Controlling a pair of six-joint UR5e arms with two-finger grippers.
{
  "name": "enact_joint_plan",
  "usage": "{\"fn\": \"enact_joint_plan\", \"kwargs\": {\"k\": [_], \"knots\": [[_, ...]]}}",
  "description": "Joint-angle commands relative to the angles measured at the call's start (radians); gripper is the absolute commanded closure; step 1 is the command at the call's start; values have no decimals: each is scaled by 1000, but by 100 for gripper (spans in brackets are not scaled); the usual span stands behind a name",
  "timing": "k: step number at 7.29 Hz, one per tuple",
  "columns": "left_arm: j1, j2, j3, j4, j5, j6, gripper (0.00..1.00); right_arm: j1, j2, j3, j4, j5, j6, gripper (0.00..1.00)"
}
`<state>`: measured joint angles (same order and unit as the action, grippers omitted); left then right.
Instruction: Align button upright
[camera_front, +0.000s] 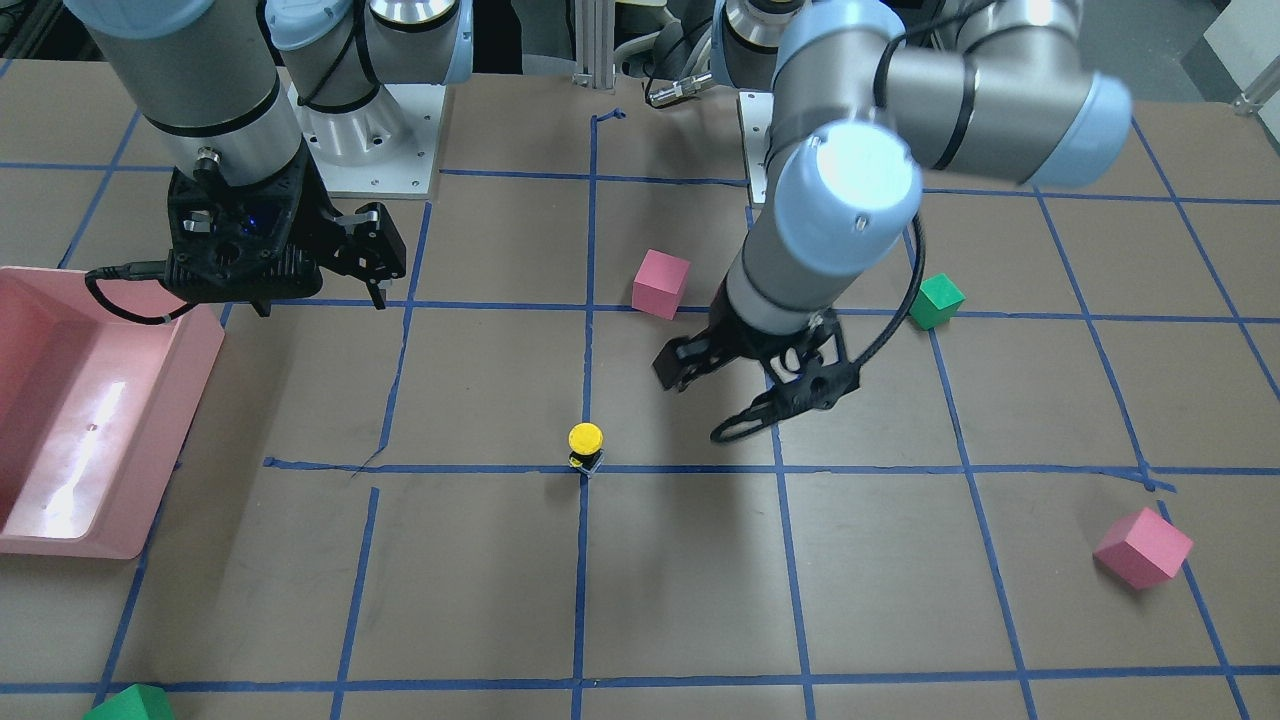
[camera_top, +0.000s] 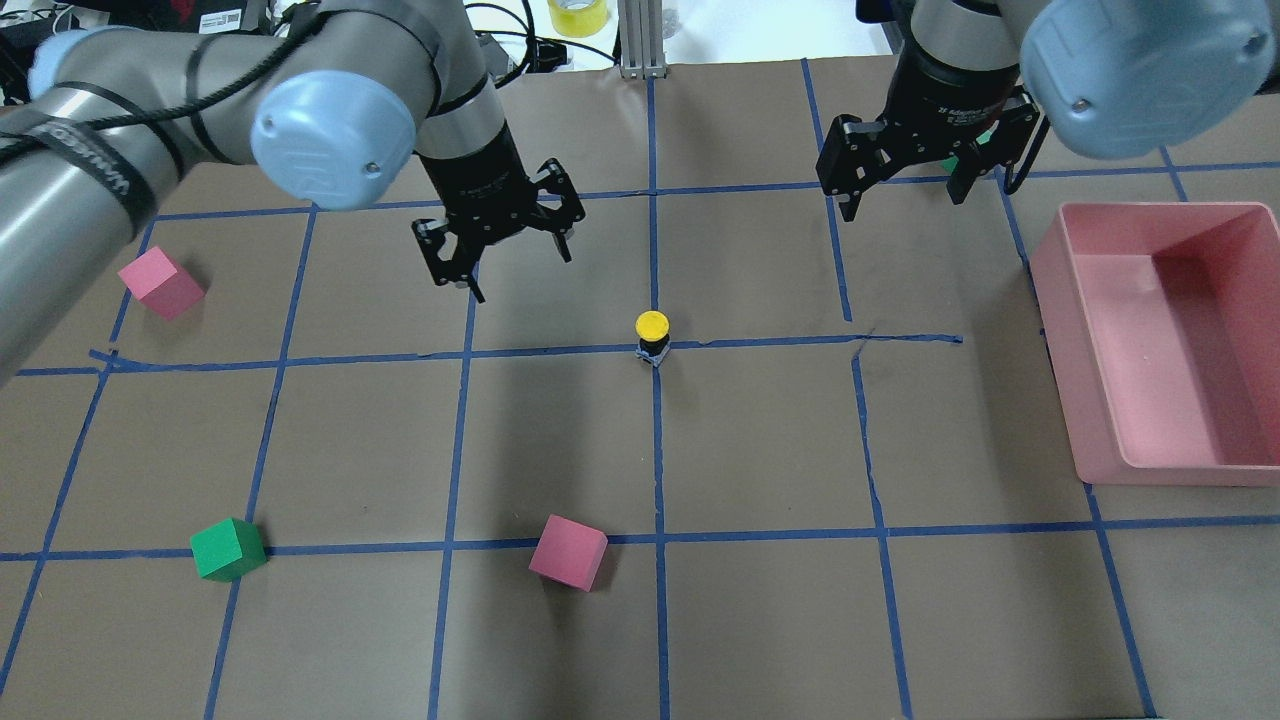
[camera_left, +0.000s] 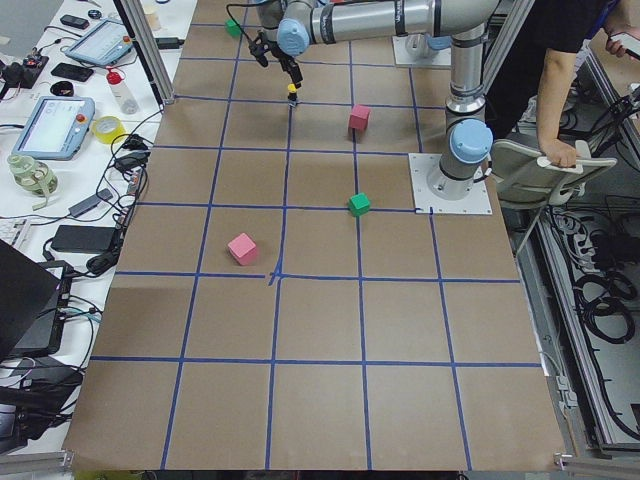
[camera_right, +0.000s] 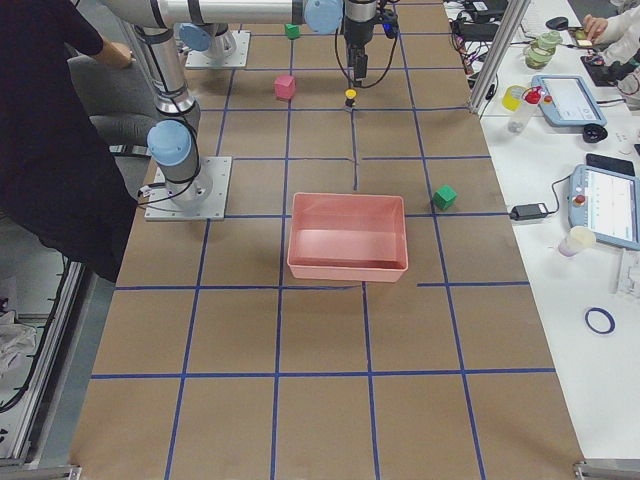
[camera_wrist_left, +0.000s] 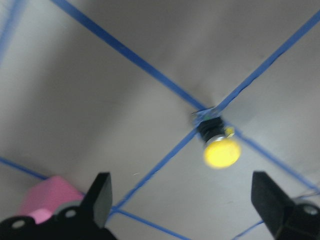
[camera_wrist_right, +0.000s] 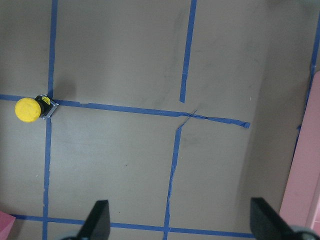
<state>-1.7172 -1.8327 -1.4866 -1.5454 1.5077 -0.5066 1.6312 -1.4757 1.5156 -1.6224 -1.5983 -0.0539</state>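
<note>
Pink bin (camera_top: 1140, 468) on table (camera_top: 760, 620); pink cube (camera_top: 567, 552), second pink cube (camera_top: 160, 283) well apart; green cube (camera_top: 228, 549) on tape line (camera_top: 400, 547).

— Button (camera_top: 652, 336)?
— Yellow cap, black collar, grey base.
— Bench (camera_top: 760, 440)?
— Brown, gridded with blue tape.
— Remainder?
— Left cube (camera_top: 160, 283) pink, middle cube (camera_top: 568, 552) pink, third cube (camera_top: 228, 548) green; right bin (camera_top: 1075, 350) pink.

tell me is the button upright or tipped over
Upright: the button stands on its grey base with the yellow cap on top.
</note>
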Motion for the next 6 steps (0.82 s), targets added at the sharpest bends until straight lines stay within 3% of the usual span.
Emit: {"fn": "enact_joint_plan", "kwargs": {"k": [1,6], "knots": [[33,97,19,-64,89,261,0,-1,0,0,-1,1,2,0],[25,145,6,-22,68,371,0,1,-1,0,-1,6,5,0]]}}
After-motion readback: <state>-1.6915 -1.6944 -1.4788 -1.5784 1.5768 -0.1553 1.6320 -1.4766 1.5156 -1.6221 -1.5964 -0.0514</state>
